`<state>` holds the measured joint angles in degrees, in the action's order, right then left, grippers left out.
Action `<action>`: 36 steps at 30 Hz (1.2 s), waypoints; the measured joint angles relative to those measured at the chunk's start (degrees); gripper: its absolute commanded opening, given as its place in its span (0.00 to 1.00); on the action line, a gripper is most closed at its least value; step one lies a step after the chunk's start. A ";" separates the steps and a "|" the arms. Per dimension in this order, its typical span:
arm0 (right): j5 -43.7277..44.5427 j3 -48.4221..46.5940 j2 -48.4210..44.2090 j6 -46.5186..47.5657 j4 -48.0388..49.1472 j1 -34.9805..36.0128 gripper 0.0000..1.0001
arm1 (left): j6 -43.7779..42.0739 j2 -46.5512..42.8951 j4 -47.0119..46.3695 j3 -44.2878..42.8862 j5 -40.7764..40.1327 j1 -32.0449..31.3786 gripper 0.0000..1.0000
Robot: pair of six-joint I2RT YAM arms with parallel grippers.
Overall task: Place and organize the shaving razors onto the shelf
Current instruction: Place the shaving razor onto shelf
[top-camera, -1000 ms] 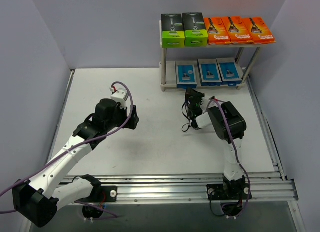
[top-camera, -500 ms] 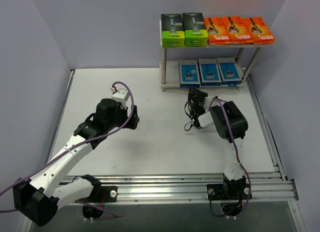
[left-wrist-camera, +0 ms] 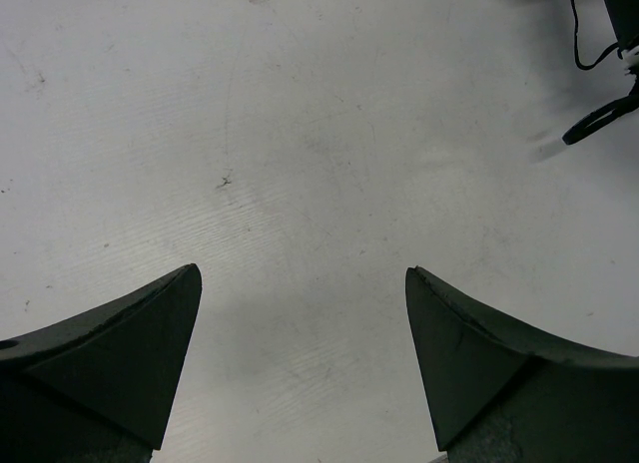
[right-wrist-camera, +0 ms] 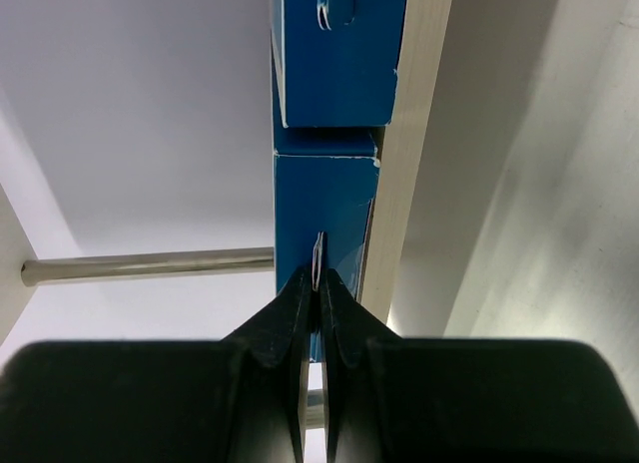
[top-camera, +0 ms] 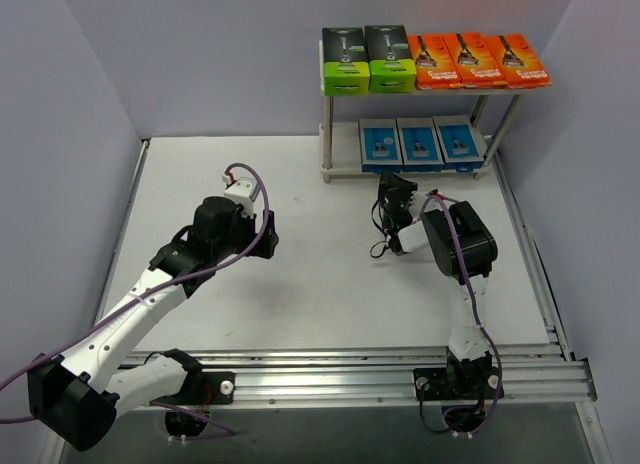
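The shelf [top-camera: 340, 149] held green-and-black packs [top-camera: 367, 56] and orange packs [top-camera: 478, 59] on top and blue packs [top-camera: 417, 142] below. The right end effector [right-wrist-camera: 318, 283], fingers pressed together, pointed at a blue pack's near edge; contact was unclear. Squaring that row likely called for short, gentle, straight nudges, clear of the posts. The left end effector [left-wrist-camera: 300, 271] hung spread and empty over the table [top-camera: 300, 174].

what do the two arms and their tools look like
The left arm and right arm have white links, bulky black joints and purple cables running along them. The left tool has dark wedge-shaped fingers; the right tool has slim black ones.
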<state>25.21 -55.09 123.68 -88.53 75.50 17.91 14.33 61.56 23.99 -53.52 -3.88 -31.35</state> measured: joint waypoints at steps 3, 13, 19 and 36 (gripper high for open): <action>-0.35 0.00 0.00 -0.13 0.00 -0.13 0.00 | 0.00 0.11 0.02 0.00 -0.02 0.00 0.93; -2.69 -0.57 1.99 -1.68 0.66 -0.74 0.13 | 0.00 0.28 0.07 0.00 -0.22 0.00 0.93; -3.43 -0.66 2.19 -1.73 0.57 -0.74 0.25 | 0.00 0.35 0.24 0.00 -0.37 0.00 0.93; -5.38 0.31 1.88 -0.90 0.48 -1.33 0.44 | 0.00 0.35 0.26 0.00 -0.37 0.00 0.93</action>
<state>19.84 -54.78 125.56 -89.43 75.99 16.58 14.33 61.91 24.25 -53.52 -4.25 -31.35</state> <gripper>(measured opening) 0.426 0.927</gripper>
